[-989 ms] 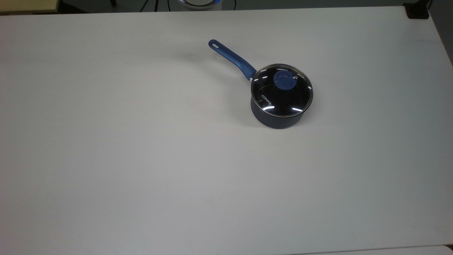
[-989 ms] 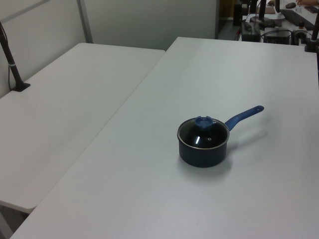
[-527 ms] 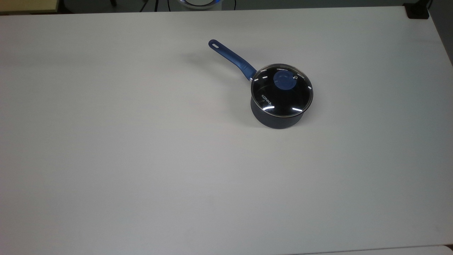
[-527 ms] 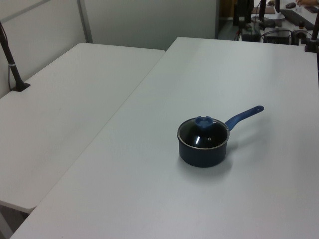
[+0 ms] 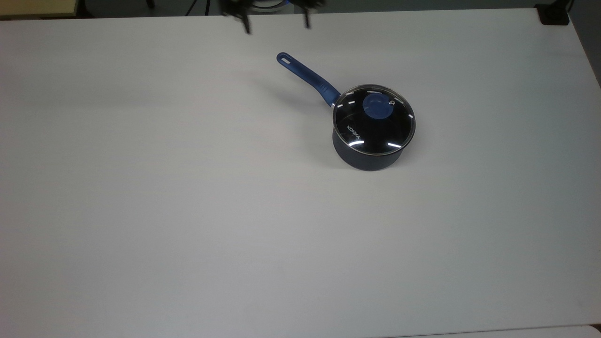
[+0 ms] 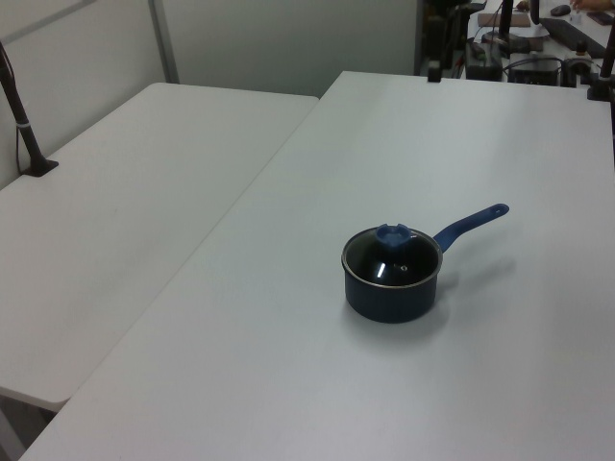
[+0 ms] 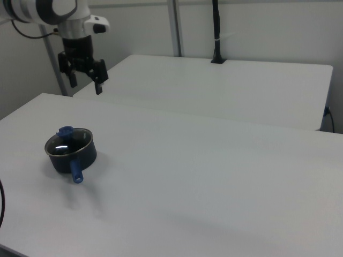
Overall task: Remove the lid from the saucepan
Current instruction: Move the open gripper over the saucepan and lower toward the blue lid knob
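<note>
Change noted: the gripper (image 5: pixel 276 21) has entered at the top edge of the top view, where half a second earlier there was bare table (image 5: pixel 188 211). Its 2 fingers are spread wide, empty. The lid (image 5: pixel 374 119) sits seated on the saucepan (image 5: pixel 364 157), right of centre, untouched. Judgement: approach begun; the knob (image 5: pixel 377 106) remains well apart from the gripper.
</note>
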Tool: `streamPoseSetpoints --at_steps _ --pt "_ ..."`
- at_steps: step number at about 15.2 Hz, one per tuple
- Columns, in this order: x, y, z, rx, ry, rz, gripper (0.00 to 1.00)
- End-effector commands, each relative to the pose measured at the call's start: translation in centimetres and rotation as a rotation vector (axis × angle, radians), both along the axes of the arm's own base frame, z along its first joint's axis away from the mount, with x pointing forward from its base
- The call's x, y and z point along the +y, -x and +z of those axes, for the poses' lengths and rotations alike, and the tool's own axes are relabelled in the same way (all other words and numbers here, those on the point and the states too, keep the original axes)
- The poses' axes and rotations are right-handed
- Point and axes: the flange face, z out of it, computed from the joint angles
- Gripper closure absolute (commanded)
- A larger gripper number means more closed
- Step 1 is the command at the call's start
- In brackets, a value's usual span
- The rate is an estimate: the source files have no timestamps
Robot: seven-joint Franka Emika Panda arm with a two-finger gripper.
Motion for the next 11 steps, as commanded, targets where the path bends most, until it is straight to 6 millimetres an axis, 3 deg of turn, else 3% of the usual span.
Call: streamPoseSetpoints --at_steps 1,5,8,11 --pt "6.0 -1.4 -3.0 -0.022 0.019 0.022 0.0" --pt "13.1 -2.2 -7.6 -0.009 0.048 0.044 0.0" --pt "15.7 -2.5 -9.8 -0.017 0.072 0.136 0.0" --pt "16.3 -3.2 -12.8 0.011 0.122 0.2 0.0"
